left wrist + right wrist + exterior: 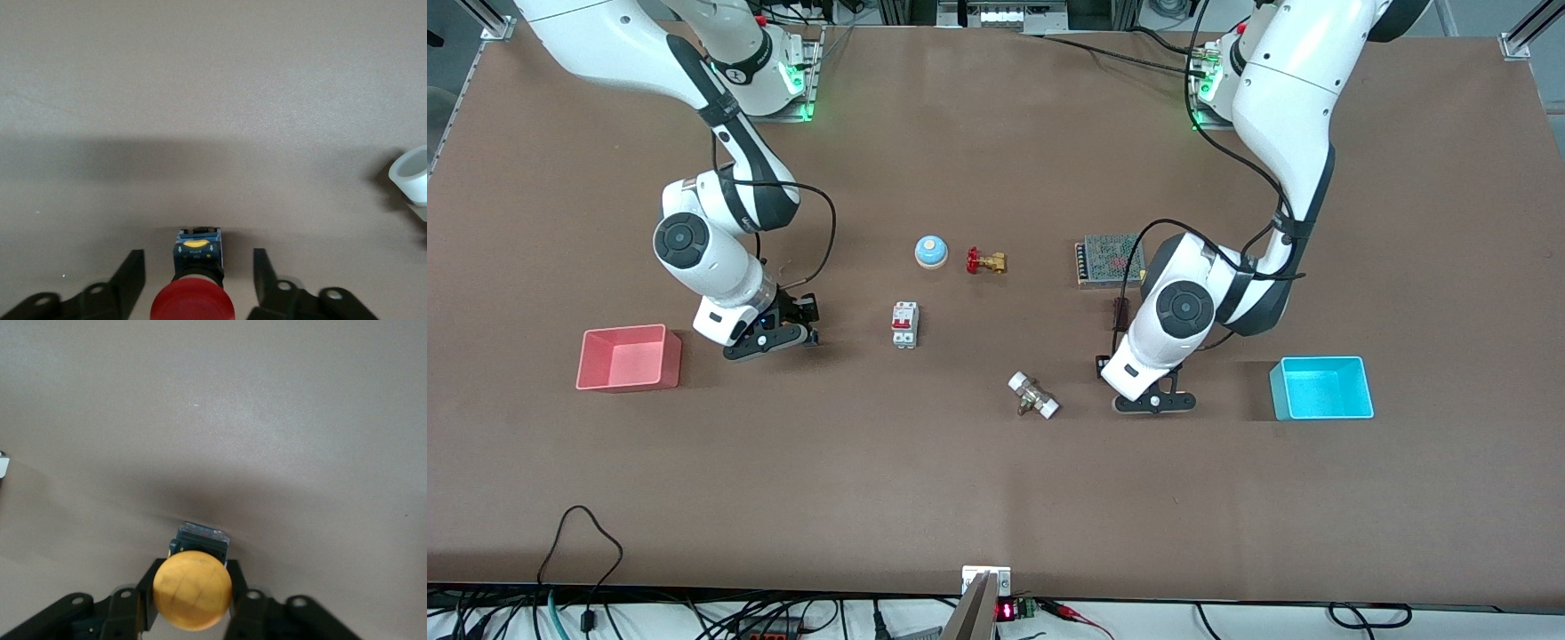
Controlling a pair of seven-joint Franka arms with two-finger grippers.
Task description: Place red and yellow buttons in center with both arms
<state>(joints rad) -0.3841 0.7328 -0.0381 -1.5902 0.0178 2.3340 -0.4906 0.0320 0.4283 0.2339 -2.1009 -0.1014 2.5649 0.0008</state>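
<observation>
In the left wrist view the red button [193, 305], a red cap on a black and blue base, stands on the brown tabletop [213, 100]. My left gripper [198, 259] is open, with one finger on each side of the button and a gap to both. In the front view the left gripper [1153, 402] is low over the table beside the cyan bin and hides the red button. My right gripper [193, 568] is opening around the yellow button [193, 590]. In the front view the right gripper [772, 336] is low beside the pink bin and hides the yellow button.
A pink bin [627, 357] stands at the right arm's end and a cyan bin [1320, 388] at the left arm's end. Between the arms lie a blue bell [931, 252], a brass valve [985, 261], a white breaker [904, 324], a white-capped fitting [1033, 395] and a metal power supply [1107, 259].
</observation>
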